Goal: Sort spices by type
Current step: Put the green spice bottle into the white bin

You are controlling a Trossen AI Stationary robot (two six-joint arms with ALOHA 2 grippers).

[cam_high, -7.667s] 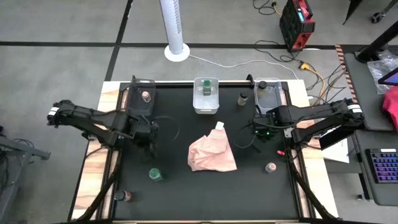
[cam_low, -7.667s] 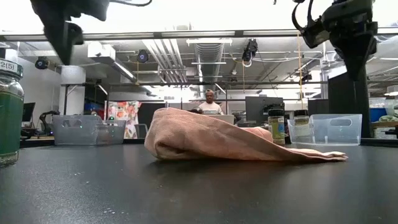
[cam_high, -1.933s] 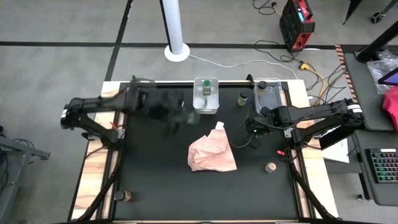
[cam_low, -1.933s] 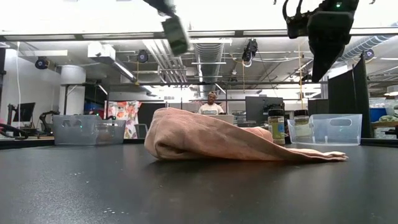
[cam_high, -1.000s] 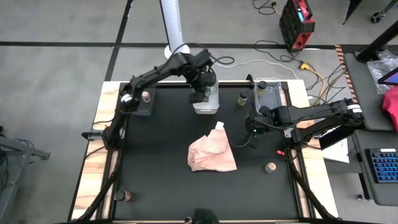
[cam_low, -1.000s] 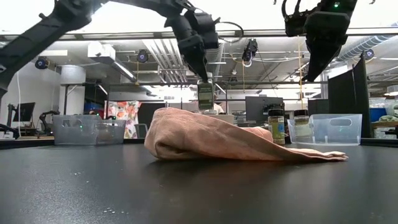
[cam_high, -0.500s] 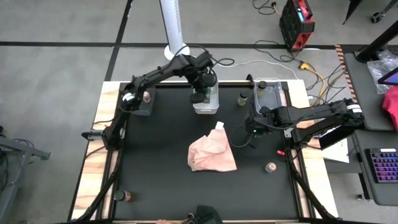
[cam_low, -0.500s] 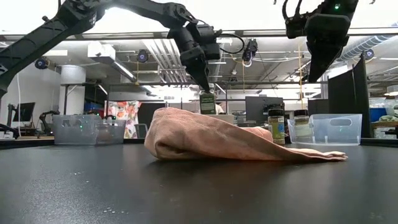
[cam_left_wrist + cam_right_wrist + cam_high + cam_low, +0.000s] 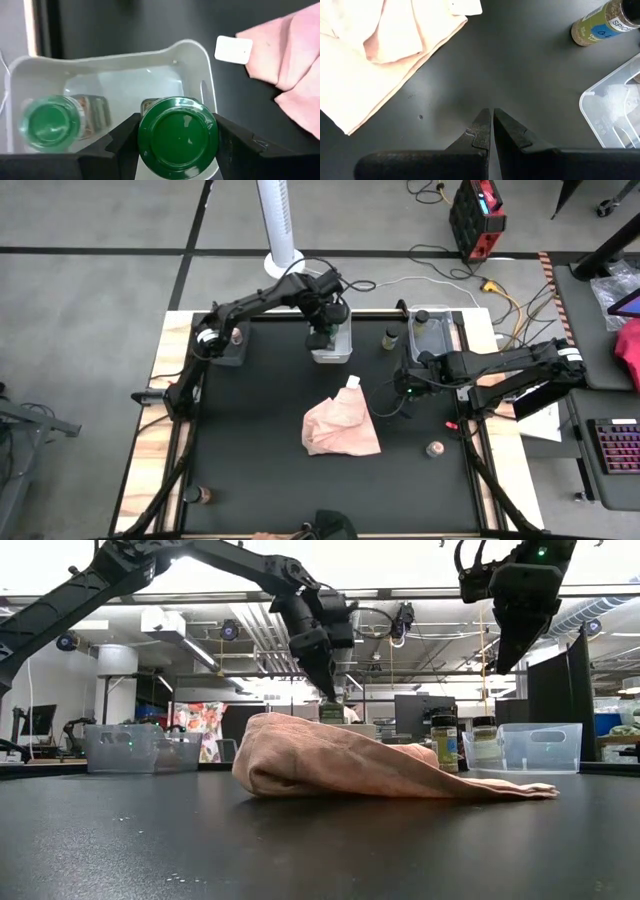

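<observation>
My left gripper (image 9: 322,337) is shut on a green-lidded spice jar (image 9: 178,136) over the clear middle bin (image 9: 200,50) at the table's far edge. A second green-lidded jar (image 9: 50,122) stands inside that bin. In the low view the held jar (image 9: 332,711) shows only by its top behind the pink cloth (image 9: 340,755). My right gripper (image 9: 491,120) hangs shut above bare table right of the cloth (image 9: 342,425), touching nothing. My left gripper pinches the jar at its green lid (image 9: 145,137) between its two fingers (image 9: 125,142), one on each side. The fingers come from above, slanting down. The jar hangs upright below them, inside the bin's outline; whether its base rests on the bin floor I cannot tell.
A dark-lidded jar (image 9: 391,337) stands between the middle bin and the right bin (image 9: 434,332). The left bin (image 9: 228,348) holds a tan-lidded jar (image 9: 235,334). A tan-lidded jar (image 9: 435,450) stands near right, another jar (image 9: 204,495) near left.
My left gripper has gone down with the green-lidded jar toward the middle bin; in the low view the jar has sunk behind the cloth's ridge. It stays upright in the shut fingers.
</observation>
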